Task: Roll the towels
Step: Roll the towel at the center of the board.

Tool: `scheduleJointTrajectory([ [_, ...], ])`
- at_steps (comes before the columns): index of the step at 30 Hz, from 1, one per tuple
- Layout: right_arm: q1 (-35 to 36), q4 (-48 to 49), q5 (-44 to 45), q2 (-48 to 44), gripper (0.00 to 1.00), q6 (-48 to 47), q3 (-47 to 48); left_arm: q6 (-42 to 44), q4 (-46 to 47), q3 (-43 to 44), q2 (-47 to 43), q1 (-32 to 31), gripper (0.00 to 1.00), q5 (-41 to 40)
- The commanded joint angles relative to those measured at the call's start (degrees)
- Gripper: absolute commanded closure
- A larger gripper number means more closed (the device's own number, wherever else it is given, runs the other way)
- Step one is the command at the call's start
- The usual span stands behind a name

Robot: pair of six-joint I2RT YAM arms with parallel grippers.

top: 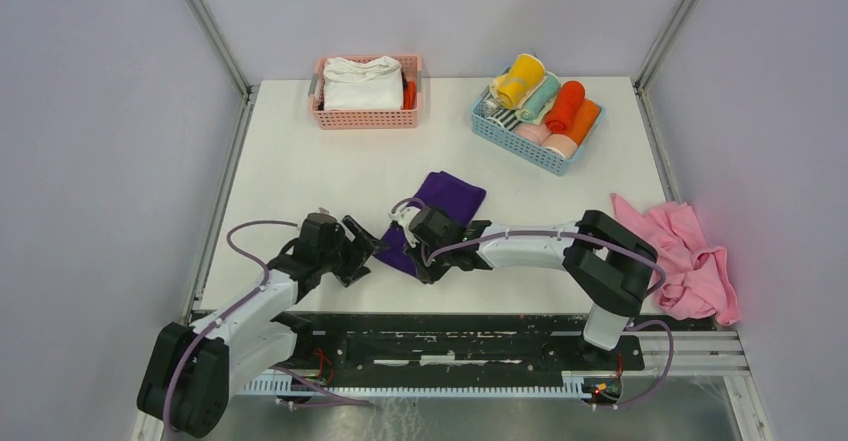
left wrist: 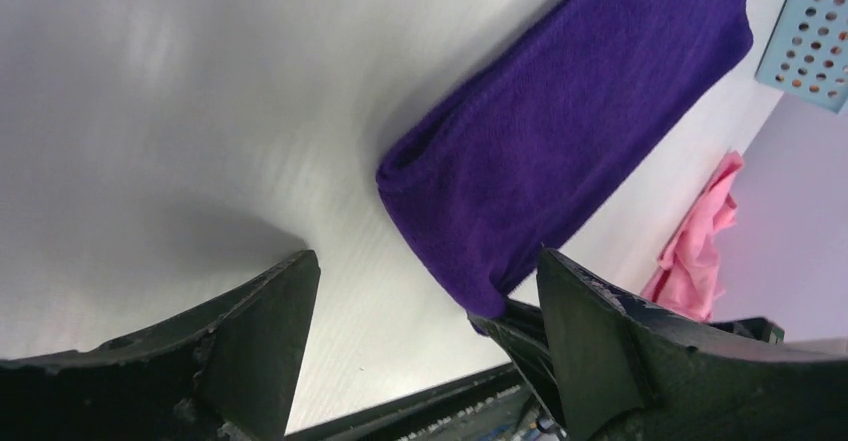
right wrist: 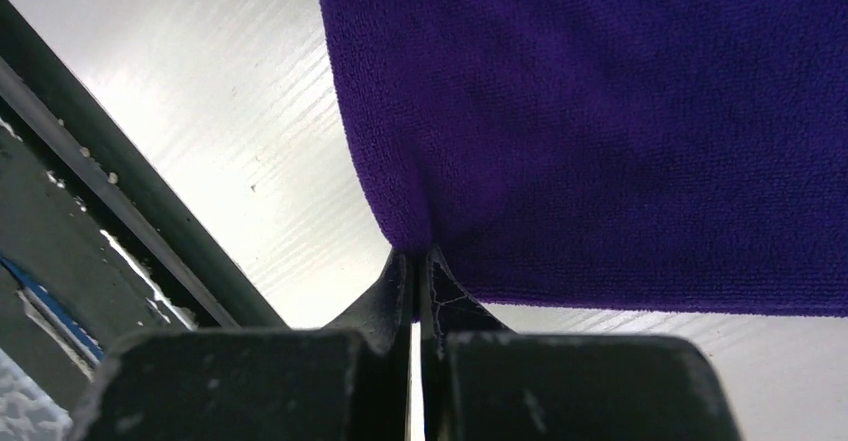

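Right gripper (right wrist: 420,261) pinched tight on near corner of purple towel (right wrist: 600,111); left gripper (left wrist: 425,266) wide open, empty, just left of towel

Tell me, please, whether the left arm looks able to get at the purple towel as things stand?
Probably yes: the left gripper is open beside the purple towel's near end, with only bare table between them. The right gripper, shut on that same end, leaves little room there.

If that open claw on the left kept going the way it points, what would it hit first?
Probably the near end of the purple towel, just ahead of the open left gripper; the right gripper pinches a corner there. Depth is unclear: it may touch the table first.
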Motion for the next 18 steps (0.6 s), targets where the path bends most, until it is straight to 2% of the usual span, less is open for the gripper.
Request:
scheduleJointTrajectory([
  [1, -0.61, 5.85, -2.81, -2.32, 0.99, 3.65, -0.47, -8.82, 4.68, -0.62, 1.85, -4.3, 0.16, -0.52],
  [6, -0.81, 7.53, -2.89, -2.52, 0.99, 4.65, -1.04, -15.55, 6.16, -1.89, 2.41, -10.63, 0.28, -6.43],
  [10, -0.81, 7.99, -3.59, -3.06, 0.99, 4.91, -1.61, -17.82, 7.04, -3.31, 2.64, -10.85, 0.36, -10.36],
  [18, -0.78, 7.37, -5.33, -4.51, 0.99, 4.13, -2.91, -17.22, 8.66, -0.53, 7.33, -10.8, 0.43, -14.56],
])
